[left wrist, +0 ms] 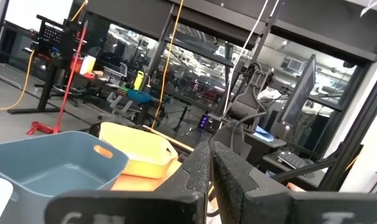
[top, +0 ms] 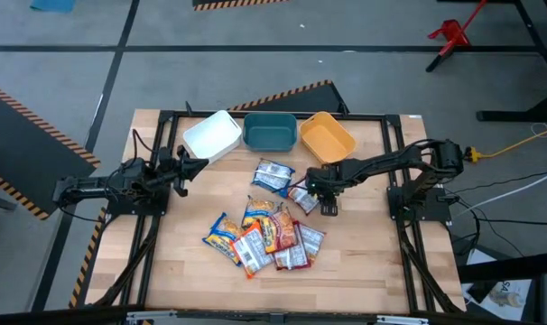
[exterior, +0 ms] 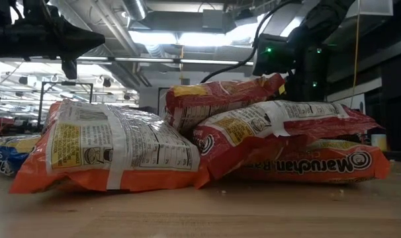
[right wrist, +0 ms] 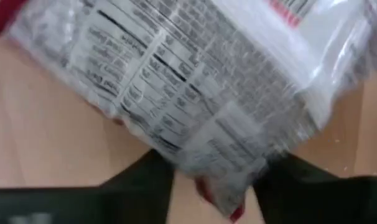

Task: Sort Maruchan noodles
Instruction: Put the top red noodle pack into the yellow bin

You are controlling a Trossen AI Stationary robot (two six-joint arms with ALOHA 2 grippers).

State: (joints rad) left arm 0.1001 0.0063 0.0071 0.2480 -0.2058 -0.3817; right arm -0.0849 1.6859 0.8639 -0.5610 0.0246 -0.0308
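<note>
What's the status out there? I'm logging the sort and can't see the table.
Right gripper closing around a red packet. Left gripper shut, waiting beside white bin. Pile unsorted; nothing in the way.

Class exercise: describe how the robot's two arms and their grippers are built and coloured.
Both arms are black, slender and jointed, on black bases at opposite table edges. The left gripper has two blocky matte-black fingers with a grainy surface. The right gripper has similar dark fingers. Dark cables run along the arms.
</note>
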